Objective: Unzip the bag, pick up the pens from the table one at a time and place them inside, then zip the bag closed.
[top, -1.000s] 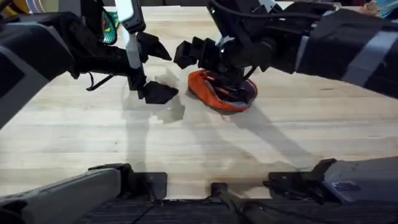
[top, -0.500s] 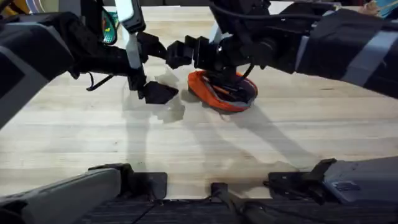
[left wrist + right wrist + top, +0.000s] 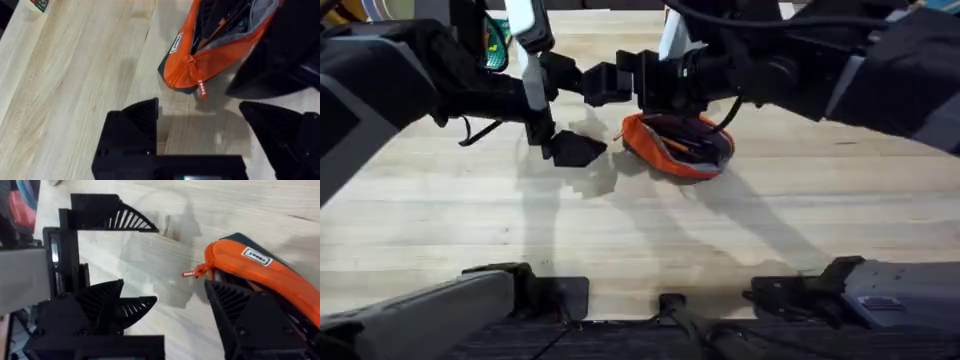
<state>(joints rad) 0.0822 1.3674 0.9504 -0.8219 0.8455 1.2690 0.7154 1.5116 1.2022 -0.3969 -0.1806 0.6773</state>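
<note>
Two hands spread, left hand just beside unzipped bag.

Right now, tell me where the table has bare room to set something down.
The widest bare stretch of the table lies between the bag and the arm bases at the near edge. Another opens on the right, beyond the bag. It is crowded just left of the bag, where the left gripper and right gripper meet.

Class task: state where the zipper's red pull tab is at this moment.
The red pull tab hangs off the end of the orange bag that faces the left gripper, over the table.
</note>
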